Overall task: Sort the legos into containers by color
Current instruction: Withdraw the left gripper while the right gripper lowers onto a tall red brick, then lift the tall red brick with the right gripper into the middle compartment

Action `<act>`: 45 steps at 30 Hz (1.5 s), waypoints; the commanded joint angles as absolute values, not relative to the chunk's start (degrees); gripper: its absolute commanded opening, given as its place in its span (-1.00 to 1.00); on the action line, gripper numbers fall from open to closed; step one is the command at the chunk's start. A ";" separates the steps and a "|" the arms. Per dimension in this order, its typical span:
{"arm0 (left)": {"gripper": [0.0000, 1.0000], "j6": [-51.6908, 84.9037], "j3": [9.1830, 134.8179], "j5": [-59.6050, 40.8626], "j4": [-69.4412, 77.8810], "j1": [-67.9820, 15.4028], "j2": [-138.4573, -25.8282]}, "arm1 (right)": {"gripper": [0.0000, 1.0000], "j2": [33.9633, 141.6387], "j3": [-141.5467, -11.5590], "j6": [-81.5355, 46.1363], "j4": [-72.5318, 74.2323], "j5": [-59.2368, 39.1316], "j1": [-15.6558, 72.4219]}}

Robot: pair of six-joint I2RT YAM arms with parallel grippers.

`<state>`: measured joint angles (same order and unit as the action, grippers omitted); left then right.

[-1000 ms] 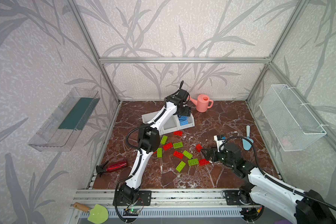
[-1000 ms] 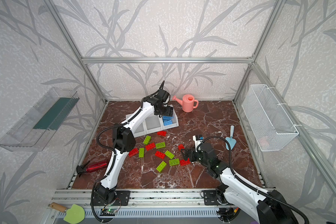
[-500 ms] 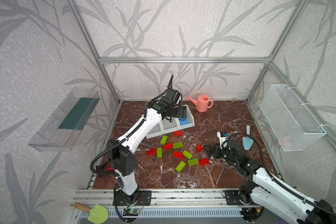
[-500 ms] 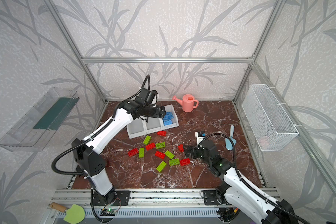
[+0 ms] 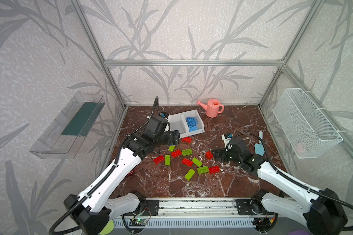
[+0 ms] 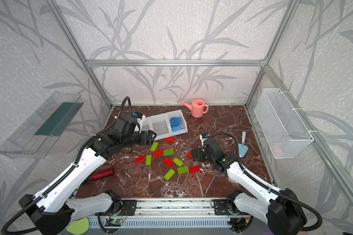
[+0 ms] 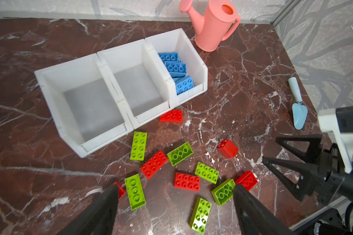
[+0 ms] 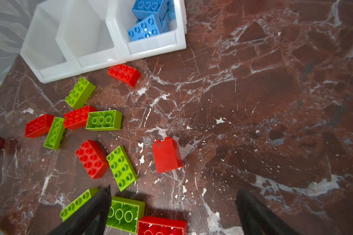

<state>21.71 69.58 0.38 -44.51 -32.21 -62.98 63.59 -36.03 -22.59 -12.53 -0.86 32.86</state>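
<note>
Across the dark red marble tabletop [image 5: 238, 122], three joined white plastic open-top bins [image 7: 120, 46] are sitting toward the far left, the rightmost one holding blue studded plastic bricks [image 5: 192, 124]. Just near of their front lips, the left gripper [image 5: 175, 136] is hovering with jaws spread wide, gripping nothing. Further right, the right gripper [image 5: 214, 156] is gaping wide and empty too, facing a small red plastic brick [image 5: 209, 155] lying just ahead of it. Red and lime green studded plastic bricks [image 5: 186, 152] are lying scattered between both grippers.

Robot test cell: aluminium frame [image 5: 193, 63], leaf-print wall panels [image 5: 192, 30], marble-print tabletop [image 5: 232, 122], arms [image 5: 114, 177] bolted to base rail [image 5: 196, 208].
</note>
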 commanded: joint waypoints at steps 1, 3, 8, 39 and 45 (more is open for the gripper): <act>0.76 20.16 66.53 3.59 -46.37 -32.30 -58.58 | 0.92 67.38 -39.03 -20.29 -14.24 0.04 33.59; 0.76 19.48 64.18 3.66 -46.34 -32.28 -55.62 | 0.93 69.98 -40.37 -19.42 -14.14 -0.20 34.14; 0.76 18.72 57.72 4.20 -44.39 -32.19 -48.81 | 0.94 76.29 -43.40 -17.36 -14.49 -0.01 36.34; 0.75 17.23 52.22 4.87 -43.87 -32.25 -45.30 | 0.09 95.27 -53.35 -10.37 -19.88 2.89 40.17; 0.76 17.38 52.13 4.58 -43.76 -32.23 -44.84 | -0.14 95.93 -53.95 -10.72 -20.00 3.25 40.34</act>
<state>18.00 52.66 4.25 -44.12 -32.21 -45.43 95.00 -51.94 -10.79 -18.65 2.39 40.01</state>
